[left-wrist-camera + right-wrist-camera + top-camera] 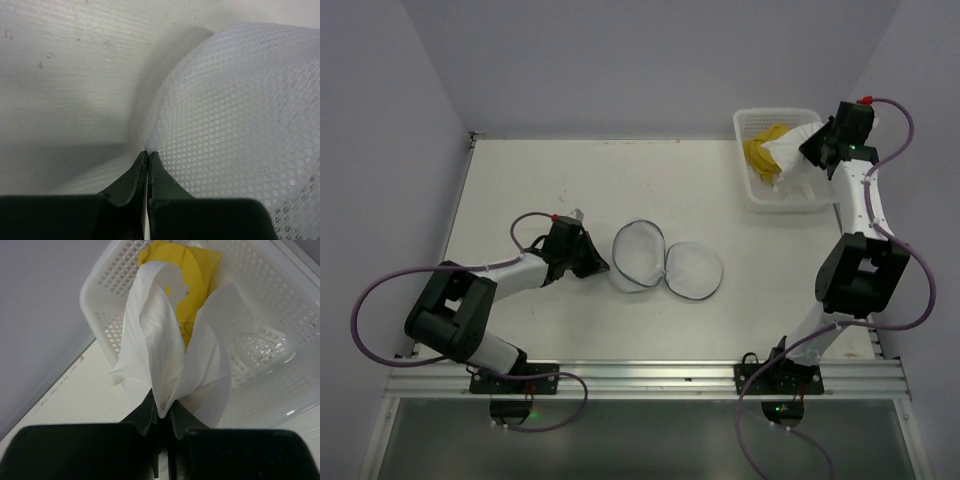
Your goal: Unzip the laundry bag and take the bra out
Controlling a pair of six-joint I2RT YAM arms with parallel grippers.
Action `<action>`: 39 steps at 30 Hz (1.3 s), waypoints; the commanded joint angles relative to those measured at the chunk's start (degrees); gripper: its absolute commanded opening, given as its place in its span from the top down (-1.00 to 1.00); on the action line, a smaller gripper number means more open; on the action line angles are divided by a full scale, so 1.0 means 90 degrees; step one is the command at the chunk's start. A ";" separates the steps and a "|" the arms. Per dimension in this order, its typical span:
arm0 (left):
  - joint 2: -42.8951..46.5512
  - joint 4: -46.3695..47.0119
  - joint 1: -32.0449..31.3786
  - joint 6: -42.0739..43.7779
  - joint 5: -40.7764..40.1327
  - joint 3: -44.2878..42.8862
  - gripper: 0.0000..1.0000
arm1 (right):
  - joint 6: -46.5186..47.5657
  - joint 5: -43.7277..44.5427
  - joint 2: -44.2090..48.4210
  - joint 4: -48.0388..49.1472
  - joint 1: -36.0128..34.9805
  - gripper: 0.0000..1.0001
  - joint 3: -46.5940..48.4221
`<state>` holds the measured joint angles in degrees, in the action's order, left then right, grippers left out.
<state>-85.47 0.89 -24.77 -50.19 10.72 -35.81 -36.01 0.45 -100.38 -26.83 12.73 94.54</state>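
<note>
The laundry bag (665, 262) lies mid-table, spread open as two round white mesh halves with thin dark rims. My left gripper (597, 263) is at its left edge. In the left wrist view the gripper (147, 152) is shut on a pinch of the mesh (240, 125). My right gripper (807, 150) is at the back right over the white lattice basket (790, 203). It is shut on the white bra (788, 150). In the right wrist view the bra (160, 355) hangs in folds from the gripper (162, 410) above the basket (270, 305).
A yellow garment (760, 150) lies in the basket's left part; it shows behind the white cloth in the right wrist view (192, 275). The walls close in at the back and both sides. The arms' bases stand at the near edge.
</note>
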 commanded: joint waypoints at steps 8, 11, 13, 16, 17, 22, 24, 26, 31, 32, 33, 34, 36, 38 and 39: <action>-0.0005 -0.0089 0.0038 -0.0067 0.0030 -0.0220 1.00 | -0.0520 -0.0597 -0.0781 0.1038 0.0206 1.00 -0.0395; 0.0034 -0.0313 0.0038 -0.0087 -0.0019 -0.0220 1.00 | -0.0579 -0.0412 -0.0586 0.1009 0.0313 0.80 -0.0747; 0.0034 -0.0294 0.0038 -0.0126 -0.0019 -0.0201 1.00 | -0.0365 -0.0256 -0.0381 0.0805 0.0324 0.49 -0.0759; 0.0024 -0.0226 0.0038 -0.0165 -0.0019 -0.0162 1.00 | 0.0045 -0.0158 -0.0185 0.0492 0.0324 -0.04 -0.0389; 0.0015 -0.0225 0.0038 -0.0175 -0.0019 -0.0161 1.00 | 0.0143 -0.0080 -0.0049 0.0201 0.0324 -0.35 -0.0126; -0.0122 -0.0187 0.0038 -0.0233 0.0029 -0.0152 1.00 | 0.0349 0.0087 0.0654 -0.0485 0.0188 -0.76 0.0111; -0.0161 0.0038 0.0038 -0.0262 0.0059 -0.0161 1.00 | 0.0349 0.0000 0.1132 -0.0534 0.0041 -0.78 -0.0191; -0.0171 0.0077 0.0038 -0.0263 0.0068 -0.0171 1.00 | 0.0261 -0.0224 0.1435 -0.0427 -0.0242 -0.76 -0.0766; -0.0142 0.0048 0.0048 -0.0243 -0.0019 -0.0201 1.00 | -0.0246 -0.0255 0.2294 -0.0233 -0.1246 -0.68 -0.2520; -0.0132 0.0029 0.0048 -0.0253 -0.0039 -0.0210 1.00 | -0.0421 -0.0284 0.2412 -0.0174 -0.1355 -0.67 -0.2797; -0.0093 0.0019 0.0048 -0.0243 -0.0058 -0.0210 1.00 | -0.0490 -0.0352 0.2510 -0.0096 -0.1530 -0.67 -0.3119; -0.0064 0.0009 0.0048 -0.0243 -0.0078 -0.0210 1.00 | -0.0559 -0.0362 0.2694 0.0011 -0.1803 -0.66 -0.3712; 0.0004 -0.0020 0.0057 -0.0233 -0.0136 -0.0220 1.00 | -0.0744 -0.0352 0.2852 0.0138 -0.2000 -0.65 -0.4300; 0.0034 -0.0059 0.0057 -0.0175 -0.0214 -0.0239 1.00 | -0.0871 -0.0537 0.2979 0.0392 -0.2186 -0.64 -0.5073; 0.0063 -0.0088 0.0057 -0.0097 -0.0244 -0.0259 1.00 | -0.0949 -0.0644 0.2979 0.0490 -0.2234 -0.63 -0.5288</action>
<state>-86.76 -0.58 -24.77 -51.86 10.24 -36.16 -40.84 -3.29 -75.96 -25.32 -6.37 51.55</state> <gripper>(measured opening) 0.010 0.821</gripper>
